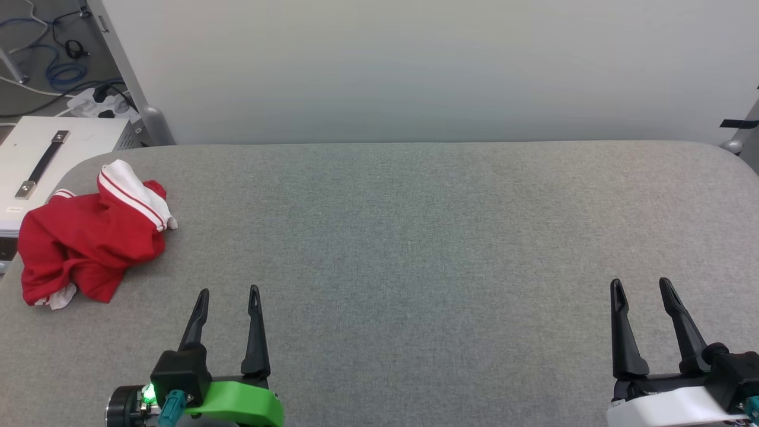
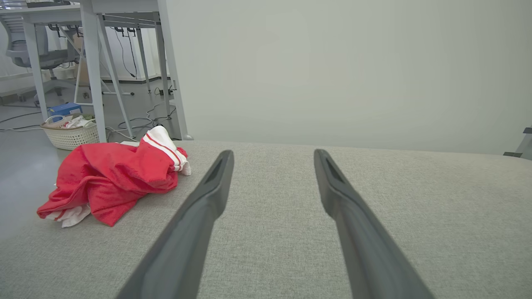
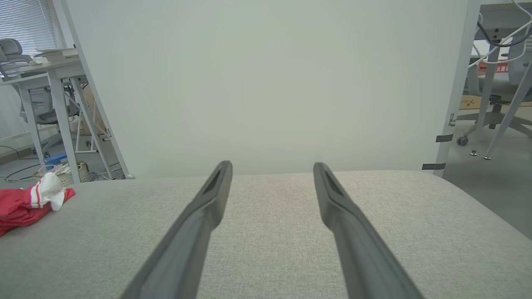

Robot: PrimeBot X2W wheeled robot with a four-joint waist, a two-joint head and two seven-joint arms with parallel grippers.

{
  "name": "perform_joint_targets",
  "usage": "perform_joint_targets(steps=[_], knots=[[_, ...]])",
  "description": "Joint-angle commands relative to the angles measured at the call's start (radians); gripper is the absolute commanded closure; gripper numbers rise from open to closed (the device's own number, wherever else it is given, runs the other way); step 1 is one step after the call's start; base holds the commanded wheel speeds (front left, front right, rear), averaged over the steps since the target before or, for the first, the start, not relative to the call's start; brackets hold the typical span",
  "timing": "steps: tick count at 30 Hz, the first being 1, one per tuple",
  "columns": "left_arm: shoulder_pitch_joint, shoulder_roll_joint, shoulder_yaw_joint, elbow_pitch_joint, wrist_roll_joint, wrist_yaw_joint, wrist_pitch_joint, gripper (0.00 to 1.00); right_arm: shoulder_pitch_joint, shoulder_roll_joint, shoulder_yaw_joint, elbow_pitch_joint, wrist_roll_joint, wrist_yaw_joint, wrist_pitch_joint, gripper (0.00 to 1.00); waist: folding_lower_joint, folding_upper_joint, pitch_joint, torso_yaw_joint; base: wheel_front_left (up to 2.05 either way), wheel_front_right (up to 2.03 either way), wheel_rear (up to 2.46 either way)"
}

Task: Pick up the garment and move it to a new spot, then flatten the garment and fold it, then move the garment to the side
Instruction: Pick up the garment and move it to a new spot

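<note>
The garment (image 1: pixel 89 240) is a red jersey with a white, red-striped sleeve, crumpled in a heap at the far left of the grey table (image 1: pixel 415 237), near its left edge. The left wrist view has the garment (image 2: pixel 112 178) ahead and to the left of the fingers; the right wrist view catches the garment (image 3: pixel 25 201) at its left border. My left gripper (image 1: pixel 229 292) stands open at the lower left, to the right of and nearer than the heap, holding nothing. My right gripper (image 1: pixel 640 283) stands open at the lower right, far from the garment.
A pale partition wall (image 1: pixel 415 65) runs behind the table's far edge. A white box with a black handle (image 1: pixel 41 160) sits just beyond the table's left corner. Desk legs and a white basket (image 2: pixel 70 133) stand on the floor to the left.
</note>
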Motion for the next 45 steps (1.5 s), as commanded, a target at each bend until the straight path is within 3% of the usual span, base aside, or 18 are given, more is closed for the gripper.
perform_joint_targets(steps=[1, 12, 20, 45], knots=[[0.008, -0.005, 0.000, 0.004, -0.005, -0.004, -0.006, 0.00, 0.012, 0.002, 0.001, -0.004, 0.000, -0.001, -0.009, 0.00, 0.0000, 0.0000, -0.001, 0.002, 0.00, 0.00, 0.00], [0.001, -0.005, 0.007, 0.004, -0.006, -0.004, -0.006, 0.00, 0.011, 0.002, 0.008, -0.007, -0.004, -0.001, -0.009, 0.00, 0.0000, 0.0000, 0.005, 0.033, 0.00, 0.00, 0.00], [-0.011, -0.005, 0.018, 0.004, -0.005, -0.001, -0.006, 0.00, 0.007, 0.002, 0.018, -0.013, -0.007, -0.001, -0.009, 0.00, 0.0000, 0.0000, 0.020, 0.099, 0.00, 0.00, 0.00], [-0.055, -0.005, 0.046, 0.009, -0.030, 0.009, -0.006, 0.00, -0.028, 0.002, 0.022, -0.028, -0.032, -0.001, -0.009, 0.00, 0.0000, 0.0000, 0.094, 0.462, 0.00, 0.00, 0.00]])
